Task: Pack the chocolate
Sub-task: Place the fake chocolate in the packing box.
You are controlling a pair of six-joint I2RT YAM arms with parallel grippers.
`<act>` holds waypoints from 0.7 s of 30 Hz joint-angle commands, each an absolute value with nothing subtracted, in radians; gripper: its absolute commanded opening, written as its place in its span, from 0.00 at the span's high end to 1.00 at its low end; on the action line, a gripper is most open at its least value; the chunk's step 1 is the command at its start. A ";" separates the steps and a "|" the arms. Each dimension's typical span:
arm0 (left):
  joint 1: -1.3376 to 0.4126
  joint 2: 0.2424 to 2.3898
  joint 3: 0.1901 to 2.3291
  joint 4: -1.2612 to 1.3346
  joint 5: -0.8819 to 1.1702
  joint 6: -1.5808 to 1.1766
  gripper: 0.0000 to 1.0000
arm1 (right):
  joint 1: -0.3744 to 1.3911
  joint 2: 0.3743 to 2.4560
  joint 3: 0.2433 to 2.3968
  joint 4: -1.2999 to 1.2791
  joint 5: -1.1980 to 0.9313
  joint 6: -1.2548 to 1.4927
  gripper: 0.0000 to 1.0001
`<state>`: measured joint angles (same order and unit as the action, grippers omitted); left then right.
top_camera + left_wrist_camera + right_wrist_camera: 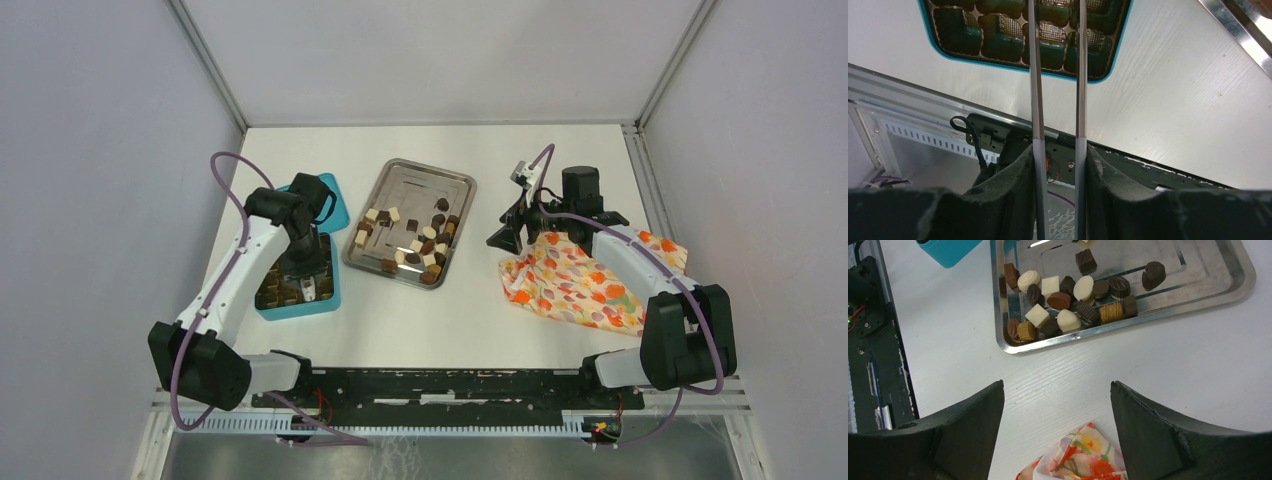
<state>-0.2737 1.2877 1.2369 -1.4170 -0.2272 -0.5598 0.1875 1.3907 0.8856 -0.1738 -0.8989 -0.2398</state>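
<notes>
Several chocolate pieces (425, 245), dark brown, mid-brown and cream-white, lie in the steel tray (440, 180); they also show in the right wrist view (1063, 302). My left gripper (305, 268) hangs over the teal compartmented box (295, 300). In the left wrist view it (1058, 152) is shut on metal tongs (1035, 75) that reach over the box (998, 45); their tips are out of view. My right gripper (508, 236) is open and empty over a corner of the orange floral cloth (575, 285), as the right wrist view (1057, 386) shows.
The teal lid (330, 200) lies behind the box. The cloth corner (1078, 457) lies between my right fingers. The tray edge (1058, 340) is just beyond them. The black arm base rail (440, 385) runs along the near edge.
</notes>
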 commanded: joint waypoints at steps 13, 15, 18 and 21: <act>-0.256 1.301 1.241 -1.390 -0.242 -0.495 0.58 | 0.186 1.388 0.884 -0.143 -0.913 -0.245 0.17; -0.256 1.299 1.242 -1.391 -0.241 -0.494 0.56 | 0.185 1.388 0.883 -0.142 -0.913 -0.245 0.17; -0.257 1.300 1.246 -1.396 -0.242 -0.494 0.54 | 0.186 1.389 0.885 -0.142 -0.912 -0.245 0.17; -0.256 1.300 1.255 -1.400 -0.244 -0.494 0.54 | 0.187 1.390 0.885 -0.142 -0.914 -0.244 0.17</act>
<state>-0.2630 1.3010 1.2255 -1.4040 -0.2276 -0.5289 0.1875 1.3907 0.8856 -0.1738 -0.8989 -0.2398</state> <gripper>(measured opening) 0.463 0.832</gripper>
